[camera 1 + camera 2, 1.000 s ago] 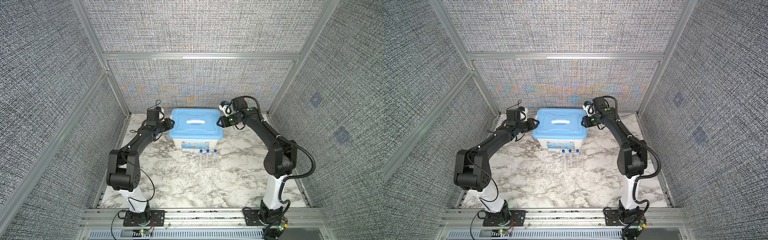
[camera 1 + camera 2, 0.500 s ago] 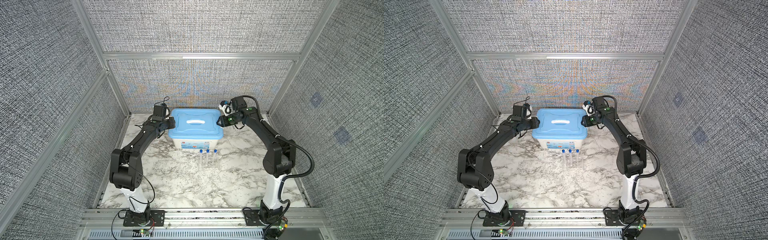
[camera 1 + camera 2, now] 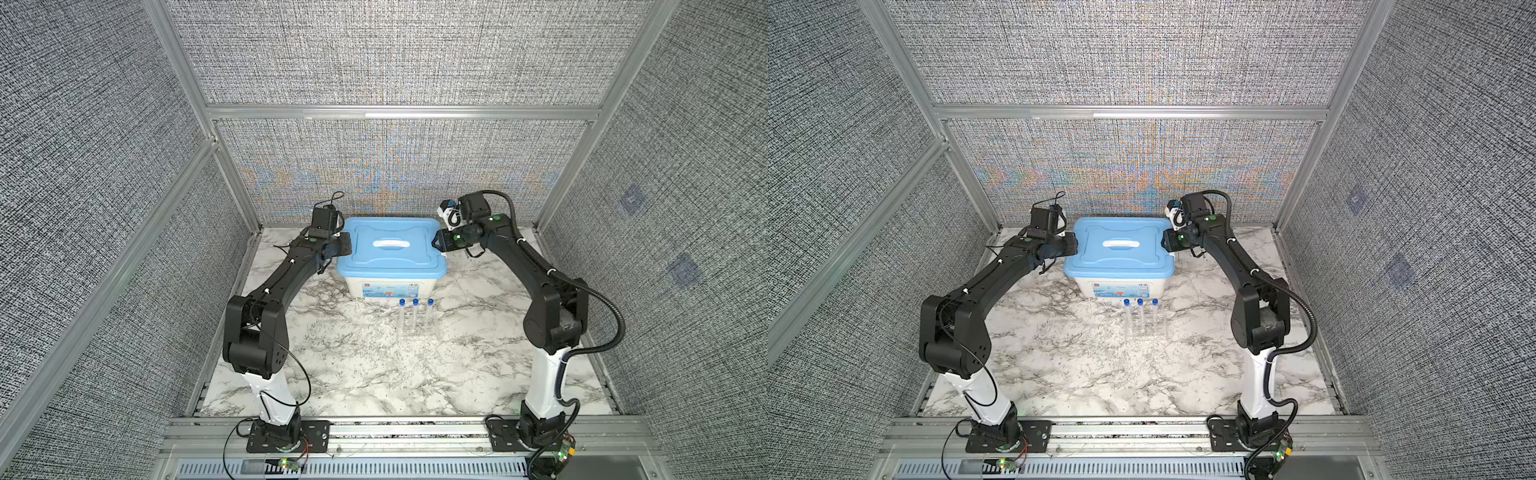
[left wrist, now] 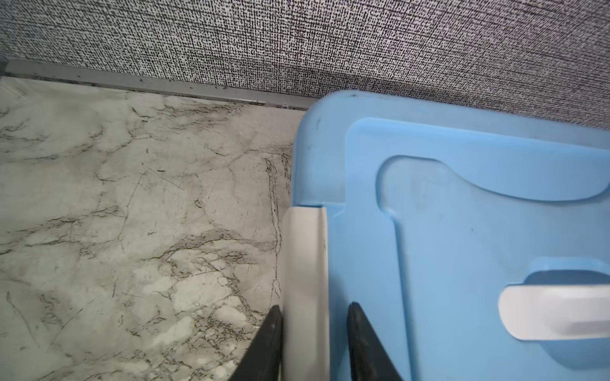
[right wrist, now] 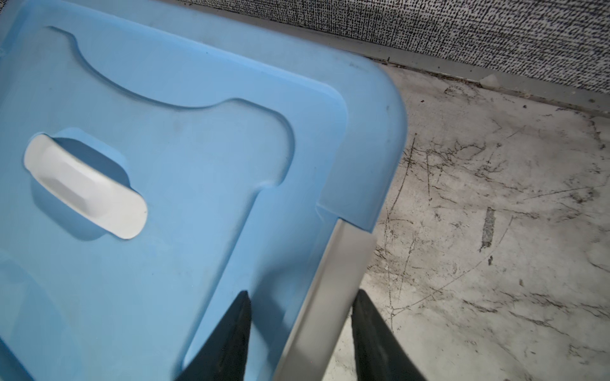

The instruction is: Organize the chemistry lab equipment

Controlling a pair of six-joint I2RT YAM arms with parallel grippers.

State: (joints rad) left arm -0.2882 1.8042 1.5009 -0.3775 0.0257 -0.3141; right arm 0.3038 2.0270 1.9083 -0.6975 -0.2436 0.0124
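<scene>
Black-fingered left gripper (image 4: 313,305) stood partly open astride a white latch (image 4: 305,257) on the blue lid (image 4: 462,231), which only its wrist view showed, while only the top views showed three tubes (image 3: 414,311) standing in the rack (image 3: 417,332) just before the tub (image 3: 390,289), and the right gripper (image 5: 303,292) likewise straddled a grey latch (image 5: 340,264), holding nothing.

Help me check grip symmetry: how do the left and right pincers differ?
On the left pincer the jaws stand narrower than on the right pincer. The left pincer straddles the left clip; the right pincer, the right clip. Both have one finger over the blue lid, one outside it.
</scene>
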